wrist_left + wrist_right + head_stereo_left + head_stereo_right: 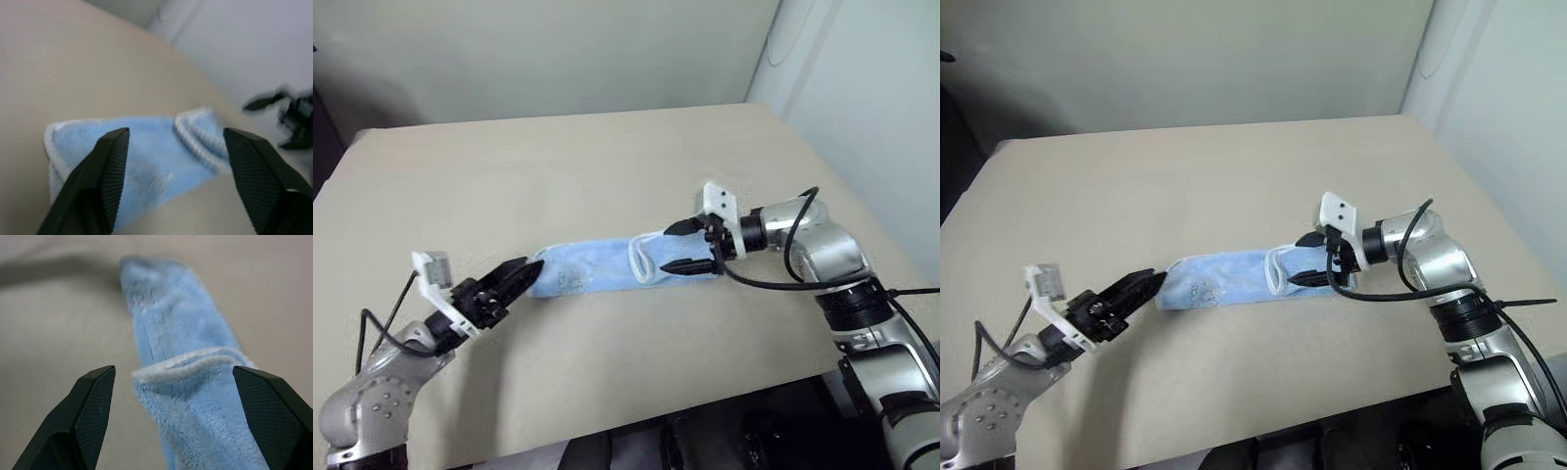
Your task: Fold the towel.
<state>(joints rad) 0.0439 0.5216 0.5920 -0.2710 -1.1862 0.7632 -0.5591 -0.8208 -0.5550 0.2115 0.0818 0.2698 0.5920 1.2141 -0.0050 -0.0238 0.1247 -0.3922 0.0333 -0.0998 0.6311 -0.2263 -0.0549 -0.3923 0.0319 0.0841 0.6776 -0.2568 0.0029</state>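
Left gripper (pixel 516 273) nearest, low at the left, forearm angled up toward the towel's left end; fingers spread wide, nothing between them, tips just short of the cloth. Towel (pixel 592 267), light blue, lies mid-table (pixel 607 166) as a long narrow band running left to right, right end doubled over with white edging showing. Right gripper (pixel 683 247) reaches leftward over that folded end, jaws wide apart, gripping nothing. Judgement: before the next fold, square the edges and pinch both layers cleanly at the corners.

One towel (pixel 592 267) lies on one table (pixel 607 166), with two grippers, left (pixel 522 273) and right (pixel 677 247).
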